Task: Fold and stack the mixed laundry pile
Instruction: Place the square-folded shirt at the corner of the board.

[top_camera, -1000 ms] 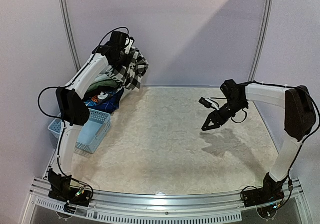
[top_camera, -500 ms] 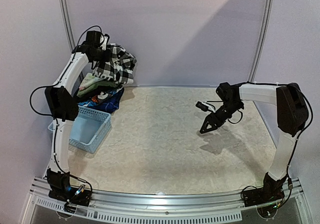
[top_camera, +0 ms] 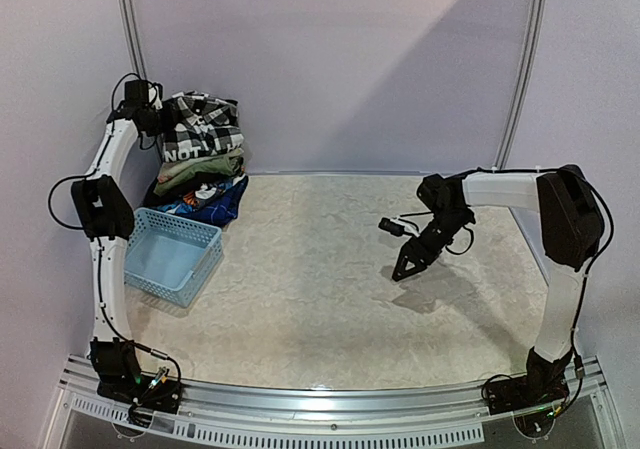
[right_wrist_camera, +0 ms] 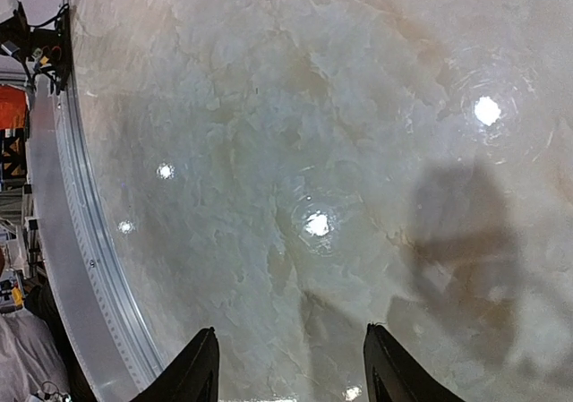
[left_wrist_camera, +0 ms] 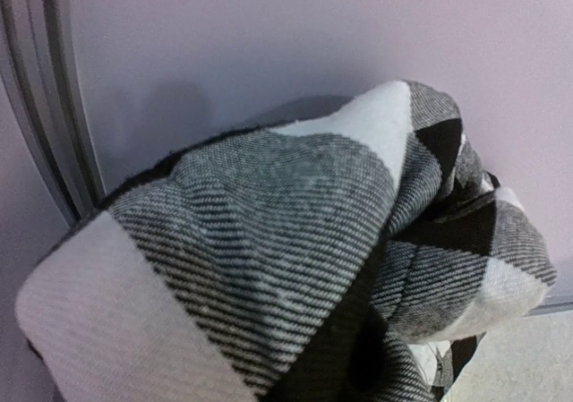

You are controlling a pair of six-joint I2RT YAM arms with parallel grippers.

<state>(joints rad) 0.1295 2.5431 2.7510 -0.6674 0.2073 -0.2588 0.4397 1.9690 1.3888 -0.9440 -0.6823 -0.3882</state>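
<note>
From above, the left gripper is seen only as a small dark shape, its fingers buried in the shirt; in its wrist view they are wholly covered by that cloth, which is cut off at the lower edge. The lettering on the pile can be read as 'NOT'. Of the right gripper only the fingertips are shown in its wrist view.

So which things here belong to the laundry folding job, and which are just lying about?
Part of the job:
- checked shirt, gripped by the shut left claw
- olive-green piece
- pale floral cloth
- dark blue printed piece
- right claw, open and holding nothing, over the table

Just lying about:
- light blue basket
</note>
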